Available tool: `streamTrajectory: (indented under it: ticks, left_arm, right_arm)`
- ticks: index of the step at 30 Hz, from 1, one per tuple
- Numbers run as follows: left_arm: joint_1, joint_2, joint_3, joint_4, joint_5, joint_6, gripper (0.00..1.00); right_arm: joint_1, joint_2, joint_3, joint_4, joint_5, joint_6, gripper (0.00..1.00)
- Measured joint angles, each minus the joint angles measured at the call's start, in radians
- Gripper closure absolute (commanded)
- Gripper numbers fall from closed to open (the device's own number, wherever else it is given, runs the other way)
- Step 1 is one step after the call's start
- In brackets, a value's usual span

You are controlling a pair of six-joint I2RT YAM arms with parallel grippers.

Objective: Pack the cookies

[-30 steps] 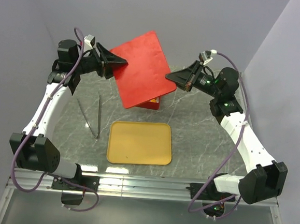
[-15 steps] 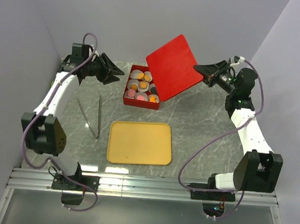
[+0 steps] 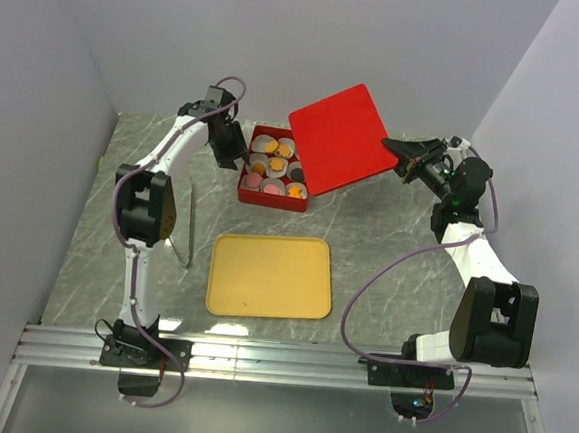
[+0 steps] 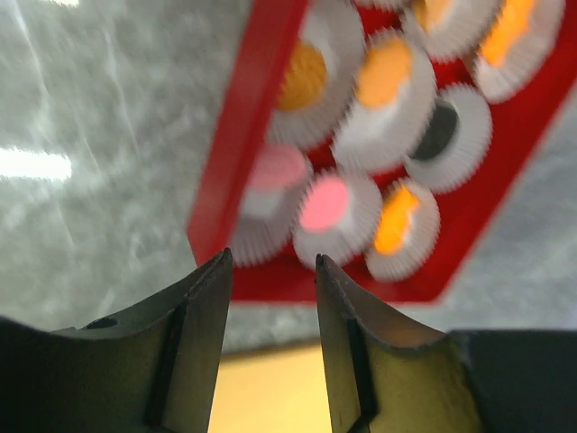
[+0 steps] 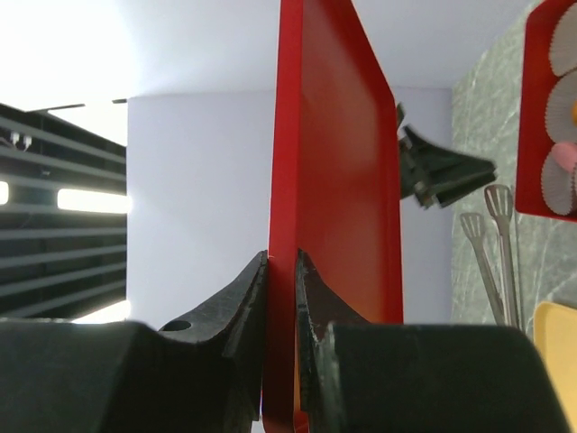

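1. The surface (image 3: 387,254) is patterned in grey marble, crossed by pale veins.
2. The box (image 4: 239,135) and the lid (image 3: 341,138) are coloured bright red.
3. The cookies (image 4: 325,203) are seen in orange, pink and black, against white pleated paper cups (image 4: 361,140).
4. The tray (image 3: 270,275) is coloured plain yellow.

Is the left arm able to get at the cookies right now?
Probably yes: the right tool holds the lid clear of the cookies, and the open left tool hangs at the box's edge.
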Motion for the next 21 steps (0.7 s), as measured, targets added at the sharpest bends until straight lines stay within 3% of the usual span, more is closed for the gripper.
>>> streamTrajectory:
  ticks: [4, 13, 21]
  left_arm:
    - [-0.001, 0.089, 0.100, -0.032, -0.074, 0.035, 0.54]
    - [-0.017, 0.126, 0.101, -0.051, -0.133, 0.056, 0.62]
    - [-0.047, 0.126, 0.042, -0.036, -0.144, 0.056, 0.80]
  right_arm:
    - [-0.001, 0.000, -0.001, 0.027, -0.006, 0.009, 1.00]
    - [-0.001, 0.001, -0.015, 0.048, -0.013, 0.017, 1.00]
    - [-0.001, 0.018, -0.015, 0.057, -0.019, 0.024, 1.00]
